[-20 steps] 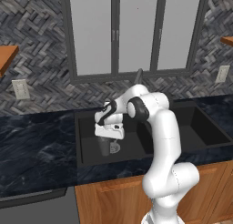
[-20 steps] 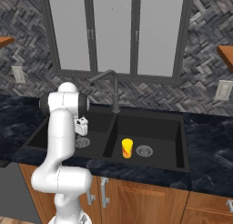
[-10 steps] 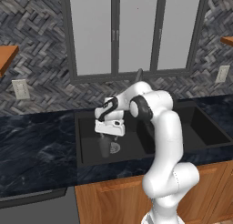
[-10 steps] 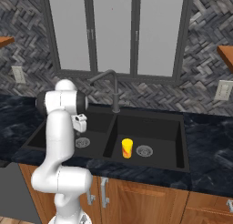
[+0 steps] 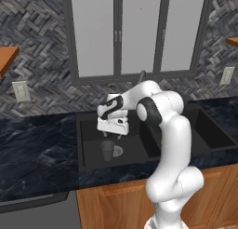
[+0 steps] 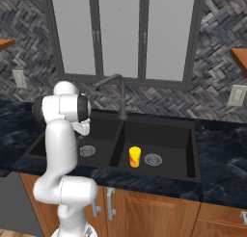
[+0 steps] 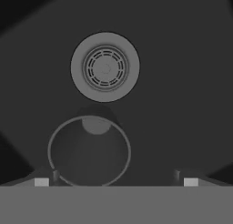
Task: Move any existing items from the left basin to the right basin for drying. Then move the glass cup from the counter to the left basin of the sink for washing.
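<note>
Gripper released above glass cup standing in left basin

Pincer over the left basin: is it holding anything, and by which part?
Nothing is held. The pincer hangs open above the glass cup, which stands upright on the left basin floor beside the drain.

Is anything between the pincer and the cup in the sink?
No. In the left base view the open pincer hangs above the glass cup, apart from it.
</note>
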You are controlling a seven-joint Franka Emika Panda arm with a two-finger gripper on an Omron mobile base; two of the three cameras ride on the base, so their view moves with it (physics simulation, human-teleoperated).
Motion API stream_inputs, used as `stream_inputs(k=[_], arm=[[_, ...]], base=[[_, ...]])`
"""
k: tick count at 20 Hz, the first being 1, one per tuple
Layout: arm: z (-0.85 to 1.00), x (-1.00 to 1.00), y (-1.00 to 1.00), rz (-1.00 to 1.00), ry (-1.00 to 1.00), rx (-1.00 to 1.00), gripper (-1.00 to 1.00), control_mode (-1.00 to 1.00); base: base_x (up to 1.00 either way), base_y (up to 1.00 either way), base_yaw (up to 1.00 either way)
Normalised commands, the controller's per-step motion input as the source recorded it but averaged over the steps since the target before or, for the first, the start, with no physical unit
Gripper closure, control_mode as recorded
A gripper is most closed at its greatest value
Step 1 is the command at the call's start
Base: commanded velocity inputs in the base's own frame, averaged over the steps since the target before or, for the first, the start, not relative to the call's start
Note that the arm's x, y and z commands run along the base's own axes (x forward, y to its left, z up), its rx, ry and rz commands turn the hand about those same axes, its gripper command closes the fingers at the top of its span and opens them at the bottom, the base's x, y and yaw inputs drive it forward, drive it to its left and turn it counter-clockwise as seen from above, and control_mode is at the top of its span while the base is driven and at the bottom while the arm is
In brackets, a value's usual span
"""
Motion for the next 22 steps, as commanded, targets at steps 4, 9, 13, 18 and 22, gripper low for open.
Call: stream_inputs(k=[4,9,13,18,22], arm=[[0.40,-0.15,0.00,-0.02,-0.02,-0.02,-1.00,-1.00],[0.44,-0.18,0.00,-0.01,-0.04,-0.03,-1.00,-1.00],[0.46,-0.20,0.00,0.00,-0.04,-0.05,-1.00,-1.00],[0.42,-0.27,0.00,0.00,-0.04,-0.04,-1.00,-1.00],[0.43,-0.30,0.00,0.00,-0.03,-0.04,-1.00,-1.00]], base=[[0.00,0.00,0.00],[0.00,0.00,0.00],[0.00,0.00,0.00],[0.00,0.00,0.00],[0.00,0.00,0.00]])
